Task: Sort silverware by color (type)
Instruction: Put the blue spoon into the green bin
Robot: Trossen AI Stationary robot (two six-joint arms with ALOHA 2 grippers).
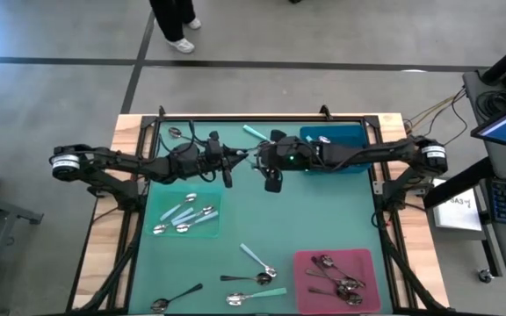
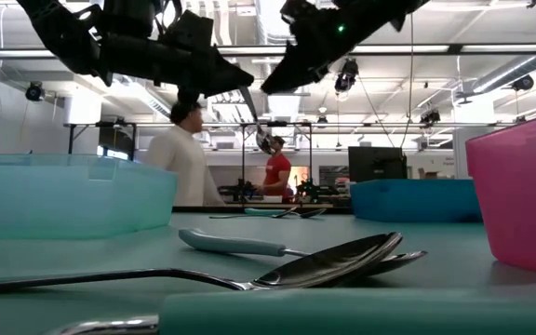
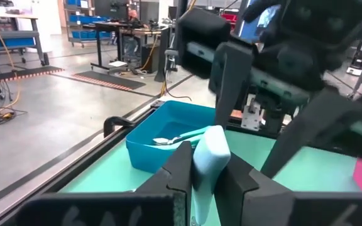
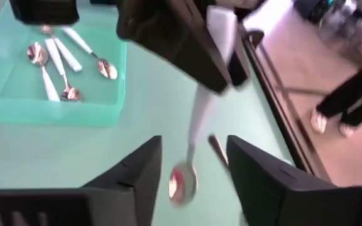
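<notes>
My left gripper [image 1: 238, 159] is above the middle of the table's far half, shut on a spoon [image 2: 258, 121] with a pale blue handle and a shiny bowl [image 4: 182, 182]. My right gripper [image 4: 195, 145] faces it from the table's right, close by and open. In the right wrist view its fingers stand on either side of the hanging spoon and touch nothing that I can see. Other spoons lie loose on the green mat [image 1: 257, 260] and in three trays. My left gripper pinches the spoon's pale blue handle near its free end [image 3: 211, 150] between its two fingers. It comes in about level from the table's left, with the fingers across the handle. The spoon is lifted clear and hangs tilted, with its bowl [image 2: 265, 142] lowest.
A pale teal tray [image 1: 209, 230] holds pale-handled spoons and a blue tray [image 1: 351, 136] at the far right holds a teal one. A pink tray [image 1: 306, 263] near right holds dark metal spoons. Loose spoons lie near the front edge [image 1: 176, 298] and far left [image 1: 176, 133]. People stand beyond the table.
</notes>
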